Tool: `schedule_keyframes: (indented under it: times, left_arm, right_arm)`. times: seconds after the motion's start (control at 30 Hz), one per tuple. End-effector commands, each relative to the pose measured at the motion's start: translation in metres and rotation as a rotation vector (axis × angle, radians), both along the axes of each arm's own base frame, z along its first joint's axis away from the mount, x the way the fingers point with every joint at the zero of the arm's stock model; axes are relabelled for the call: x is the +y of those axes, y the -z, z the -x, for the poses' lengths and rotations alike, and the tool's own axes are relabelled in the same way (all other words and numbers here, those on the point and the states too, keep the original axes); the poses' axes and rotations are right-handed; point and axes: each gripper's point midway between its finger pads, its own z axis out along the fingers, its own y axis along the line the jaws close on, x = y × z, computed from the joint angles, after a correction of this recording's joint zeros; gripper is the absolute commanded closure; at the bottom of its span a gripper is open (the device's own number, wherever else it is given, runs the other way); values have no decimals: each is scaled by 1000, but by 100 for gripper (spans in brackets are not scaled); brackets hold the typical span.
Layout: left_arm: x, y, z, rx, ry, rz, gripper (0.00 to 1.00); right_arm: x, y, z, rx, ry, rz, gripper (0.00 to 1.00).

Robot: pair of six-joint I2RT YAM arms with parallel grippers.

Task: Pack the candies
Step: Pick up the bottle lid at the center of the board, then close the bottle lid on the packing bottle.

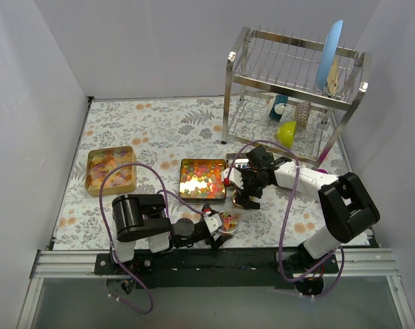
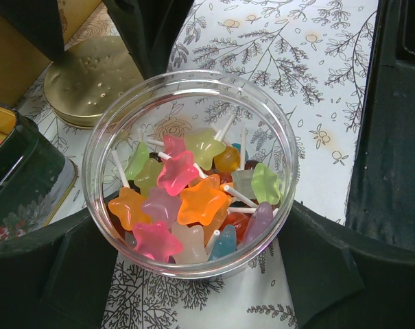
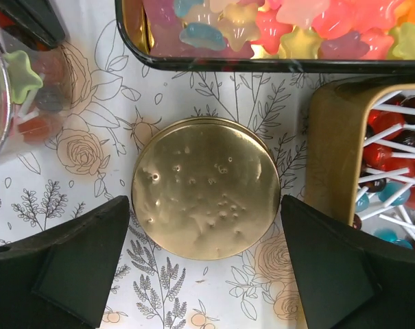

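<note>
Seeing my left gripper [image 2: 193, 274] clamped on the clear jar [image 2: 97, 140] of star-shaped candies [image 2: 202, 200]; right gripper [image 3: 204, 264] wide open, straddling gold lid [image 3: 206, 186].

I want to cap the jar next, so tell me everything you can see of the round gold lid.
The lid is a flat round disc, gold and shiny like metal, its top speckled with small dimples. It lies flat on the flowered cloth, beside the clear jar and near the open tin. The right gripper straddles it, fingers open on either side, close but not clearly touching.
</note>
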Motion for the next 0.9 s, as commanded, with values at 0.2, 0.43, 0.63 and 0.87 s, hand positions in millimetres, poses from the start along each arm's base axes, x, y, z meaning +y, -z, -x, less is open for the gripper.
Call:
schedule_keyframes:
  times: [0.2,0.43,0.63,0.87]
  left_arm:
    - [11,-9,-9,-116,-31,41,36]
    - [12,-8,-8,-113,-29,37,36]
    - [11,-7,-8,-114,-28,31,35]
    - [12,-7,-12,-123,-46,28,35]
  right_arm:
    - [-11,19,7,41,-17,61,2]
    - [-7,-23,4,-42,-4,-5,15]
    - [13,-77,27,4,-52,-119,15]
    - [34,-70,76,23,-234,-102,14]
